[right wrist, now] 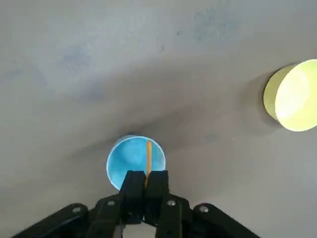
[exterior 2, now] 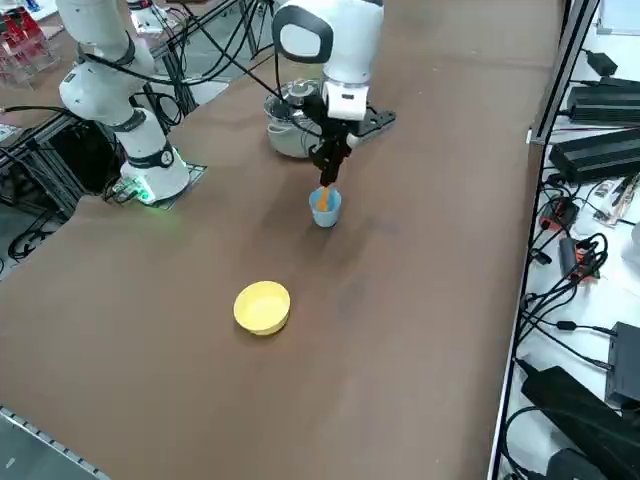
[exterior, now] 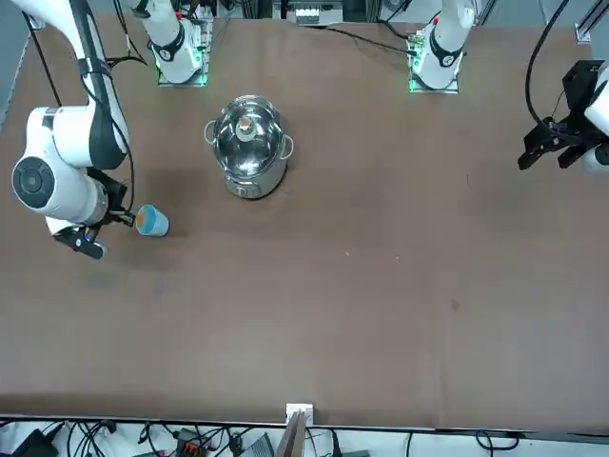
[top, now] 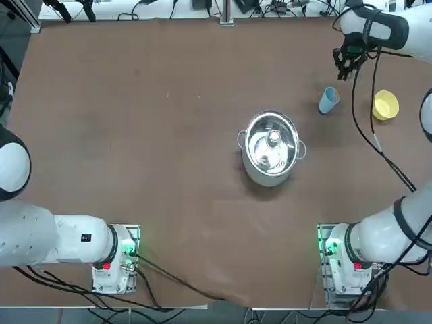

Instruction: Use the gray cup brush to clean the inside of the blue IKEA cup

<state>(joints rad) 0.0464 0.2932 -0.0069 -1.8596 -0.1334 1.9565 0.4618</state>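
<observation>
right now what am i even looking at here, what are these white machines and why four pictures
They are two robot arms bolted at one edge of a brown table. The four pictures show one moment: from overhead, from across the table, from the robot's right side, and from a camera on the working arm's wrist. On the table stand a steel pot, a yellow bowl and a small blue cup. The right gripper is shut on a thin orange-handled brush, which points down into the blue cup.
</observation>
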